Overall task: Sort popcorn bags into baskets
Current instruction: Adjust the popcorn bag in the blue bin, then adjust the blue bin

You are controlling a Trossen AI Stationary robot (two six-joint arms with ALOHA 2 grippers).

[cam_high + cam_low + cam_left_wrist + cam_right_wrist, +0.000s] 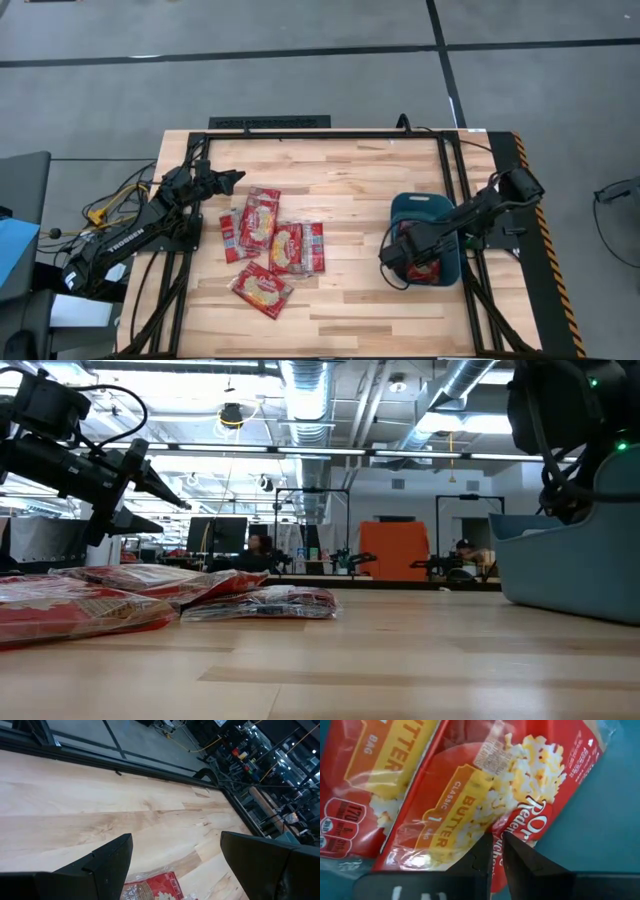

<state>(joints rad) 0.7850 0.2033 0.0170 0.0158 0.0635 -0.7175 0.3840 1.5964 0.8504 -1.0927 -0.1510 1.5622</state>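
Several red popcorn bags (262, 215) lie flat in a loose, overlapping cluster on the table's left half; one (262, 288) lies nearest the near edge. My left gripper (232, 180) hovers open above the table, just beyond the cluster's far left end, touching nothing. In its wrist view one bag (150, 890) shows below the gap (175, 855). The teal basket (415, 208) sits on the right. My right gripper (398, 256) reaches down into it, nearly shut just over a popcorn bag (520, 780), holding nothing. A second bag (370, 785) lies beside that one on the basket's floor. My right gripper has its two fingertips just over the popcorn bag, at the lettered part (530, 817) near one long edge. It comes from above, pointing down into the basket. The bag rests on the basket floor (605, 820).
The basket's wall (570, 560) stands around my right gripper. Black rails run along the table's far, left and right sides (270, 122). Bare wood (350, 200) lies between the bag cluster and the basket. People and equipment show in the room beyond the far edge.
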